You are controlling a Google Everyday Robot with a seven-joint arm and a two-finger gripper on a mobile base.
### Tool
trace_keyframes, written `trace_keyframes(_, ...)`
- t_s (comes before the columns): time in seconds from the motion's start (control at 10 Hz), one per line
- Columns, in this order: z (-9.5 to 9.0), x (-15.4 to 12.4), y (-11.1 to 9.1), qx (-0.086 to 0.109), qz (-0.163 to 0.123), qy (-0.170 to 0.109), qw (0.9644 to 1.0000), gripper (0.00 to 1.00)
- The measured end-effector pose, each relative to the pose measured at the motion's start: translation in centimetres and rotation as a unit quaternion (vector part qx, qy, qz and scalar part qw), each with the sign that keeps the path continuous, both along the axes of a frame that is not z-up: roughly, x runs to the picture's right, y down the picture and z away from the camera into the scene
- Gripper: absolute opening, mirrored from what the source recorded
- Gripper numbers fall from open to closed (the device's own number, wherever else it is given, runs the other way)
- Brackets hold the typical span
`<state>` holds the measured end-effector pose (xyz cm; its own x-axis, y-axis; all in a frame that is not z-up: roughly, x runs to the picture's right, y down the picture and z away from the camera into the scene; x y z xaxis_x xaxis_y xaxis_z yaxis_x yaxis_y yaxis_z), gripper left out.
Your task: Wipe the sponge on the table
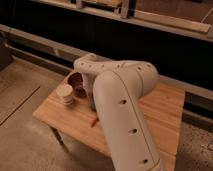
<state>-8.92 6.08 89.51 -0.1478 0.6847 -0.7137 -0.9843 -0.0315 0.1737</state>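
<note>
The light wooden table [165, 107] fills the middle of the camera view. My big white arm reaches over it from the lower right and bends down at the wrist beside a dark bowl. The gripper [90, 101] points down at the tabletop there, mostly hidden behind the wrist and forearm. A small blue-grey piece of the sponge [93, 107] shows right under it, against the table; the rest is covered by the arm.
A dark maroon bowl [77, 83] and a pale stacked cup [65, 94] stand at the table's left end. A thin red tool [93, 121] lies near the front edge by the arm. Concrete floor [25, 145] surrounds the table; a dark wall runs behind it.
</note>
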Motion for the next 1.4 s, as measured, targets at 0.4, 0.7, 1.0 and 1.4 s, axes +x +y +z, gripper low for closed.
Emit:
trace_keyframes(0.4, -0.7, -4.9, 0.0, 0.000, -0.012, -0.034, 0.9993, 0.00)
trace_keyframes(0.7, -1.5, -8.1, 1.8, -0.014, 0.011, -0.060, 0.9980, 0.00)
trace_keyframes(1.0, -2.6, -9.7, 3.5, -0.028, 0.042, -0.074, 0.9960, 0.00)
trace_keyframes(1.4, -4.5, -5.6, 6.2, -0.047, 0.045, -0.031, 0.9974, 0.00)
